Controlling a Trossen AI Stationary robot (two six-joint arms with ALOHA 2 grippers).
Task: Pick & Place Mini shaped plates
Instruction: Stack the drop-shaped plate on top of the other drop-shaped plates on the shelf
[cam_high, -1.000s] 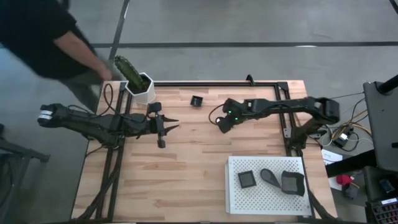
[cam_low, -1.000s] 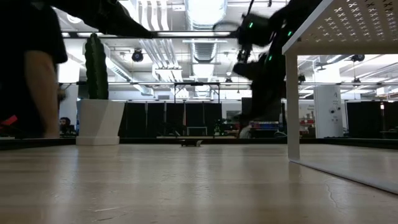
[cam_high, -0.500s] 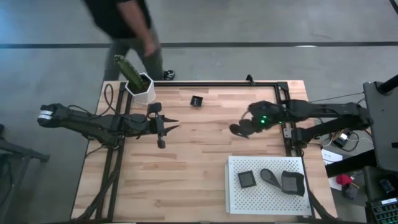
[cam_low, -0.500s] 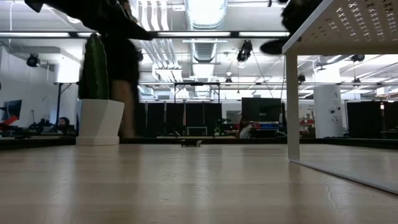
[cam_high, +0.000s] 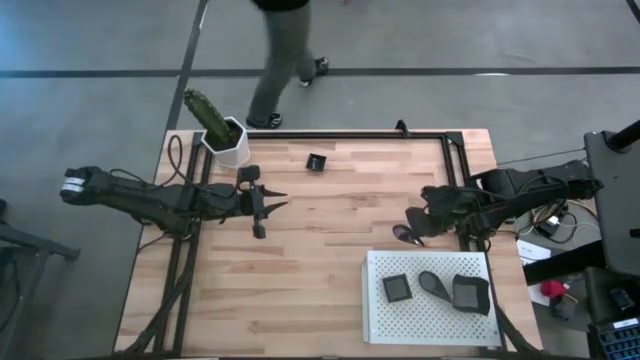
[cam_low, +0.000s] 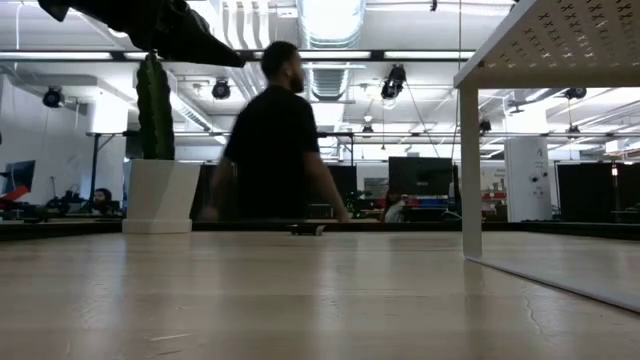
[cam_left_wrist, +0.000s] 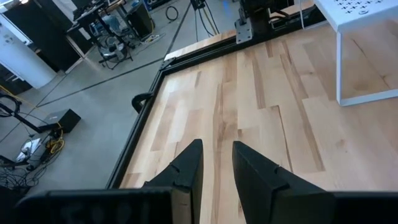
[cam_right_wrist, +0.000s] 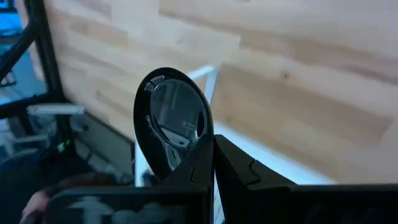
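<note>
- My right gripper (cam_high: 408, 232) is clamped shut on a dark, glossy teardrop-shaped mini plate (cam_right_wrist: 173, 124), right of centre in the high view, just above the white perforated square tray (cam_high: 430, 325).
- That tray holds three more dark mini plates (cam_high: 397, 289).
- One small dark square plate (cam_high: 317, 162) lies on the wooden surface (cam_high: 310, 260), upper centre.
- My left gripper (cam_high: 272, 203) hovers open and empty, left of centre.

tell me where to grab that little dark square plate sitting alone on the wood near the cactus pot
Grip the small square plate across two opposite raised rim walls, coming straight down from above. It lies flat on the table with bare wood all round, apart from the cactus pot, so a top-down pinch looks unobstructed. The open left gripper is nearest; the right gripper already holds a teardrop plate.
</note>
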